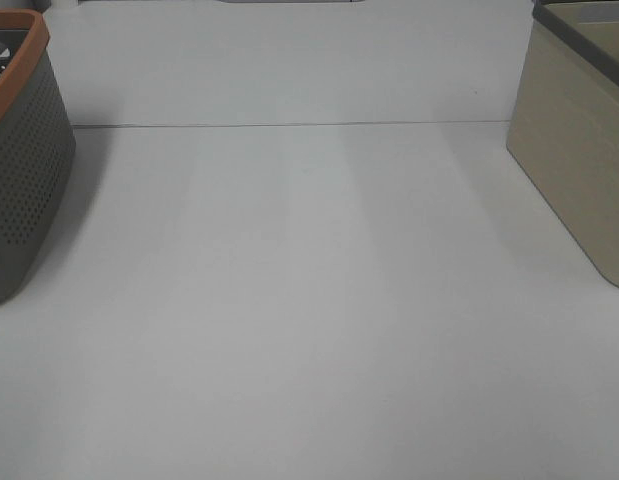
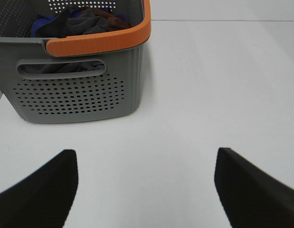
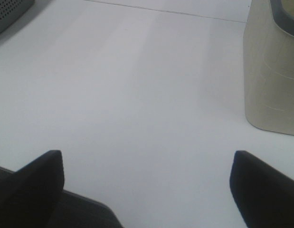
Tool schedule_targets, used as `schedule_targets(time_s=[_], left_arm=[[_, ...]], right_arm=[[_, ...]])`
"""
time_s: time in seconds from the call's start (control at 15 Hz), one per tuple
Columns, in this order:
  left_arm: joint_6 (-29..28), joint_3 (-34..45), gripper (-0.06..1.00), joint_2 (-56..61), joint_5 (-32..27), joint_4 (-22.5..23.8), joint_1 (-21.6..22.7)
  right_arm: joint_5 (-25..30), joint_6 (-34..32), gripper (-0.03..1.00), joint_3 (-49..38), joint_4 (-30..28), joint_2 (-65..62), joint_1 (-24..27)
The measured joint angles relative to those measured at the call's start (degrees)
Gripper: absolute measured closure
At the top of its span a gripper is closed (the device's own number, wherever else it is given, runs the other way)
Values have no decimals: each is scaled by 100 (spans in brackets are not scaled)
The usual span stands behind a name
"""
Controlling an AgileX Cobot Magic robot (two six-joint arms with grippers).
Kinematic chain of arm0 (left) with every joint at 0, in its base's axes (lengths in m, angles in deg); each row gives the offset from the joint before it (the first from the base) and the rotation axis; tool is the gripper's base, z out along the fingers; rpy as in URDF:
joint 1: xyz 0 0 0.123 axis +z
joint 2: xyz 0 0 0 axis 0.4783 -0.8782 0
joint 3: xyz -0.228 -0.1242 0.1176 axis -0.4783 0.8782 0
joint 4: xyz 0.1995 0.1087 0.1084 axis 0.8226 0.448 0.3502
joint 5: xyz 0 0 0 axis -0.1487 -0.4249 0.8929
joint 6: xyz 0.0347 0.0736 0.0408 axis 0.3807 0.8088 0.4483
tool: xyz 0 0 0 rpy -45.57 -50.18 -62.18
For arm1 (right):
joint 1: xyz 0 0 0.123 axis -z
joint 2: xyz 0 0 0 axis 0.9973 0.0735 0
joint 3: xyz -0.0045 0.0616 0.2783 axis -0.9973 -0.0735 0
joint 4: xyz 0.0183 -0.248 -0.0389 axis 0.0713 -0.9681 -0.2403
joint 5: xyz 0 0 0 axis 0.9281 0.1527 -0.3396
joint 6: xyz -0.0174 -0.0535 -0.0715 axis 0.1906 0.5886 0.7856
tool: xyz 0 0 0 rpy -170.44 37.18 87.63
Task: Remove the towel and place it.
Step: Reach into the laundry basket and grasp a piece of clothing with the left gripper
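A grey perforated basket (image 2: 75,95) with an orange rim stands on the white table, at the left edge in the exterior high view (image 1: 24,180). Crumpled cloths lie inside it. The dark charcoal towel (image 2: 82,24) is on top, between a blue cloth and a brown one; its tag does not show. My left gripper (image 2: 146,152) is open and empty, high over the table a short way in front of the basket. My right gripper (image 3: 147,153) is open and empty over bare table. Neither gripper shows in the exterior high view.
A beige bin (image 1: 574,170) with a dark rim stands at the right edge of the table, and shows in the right wrist view (image 3: 270,80). A seam line (image 1: 289,125) crosses the table at the back. The basket's corner (image 3: 11,9) shows in the right wrist view.
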Motion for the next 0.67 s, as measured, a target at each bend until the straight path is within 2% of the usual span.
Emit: schedule_targets(time_s=[0.67], left_arm=[[0,0,21,0,0,0,0]], right_arm=[[0,17,5,0,6,0,0]])
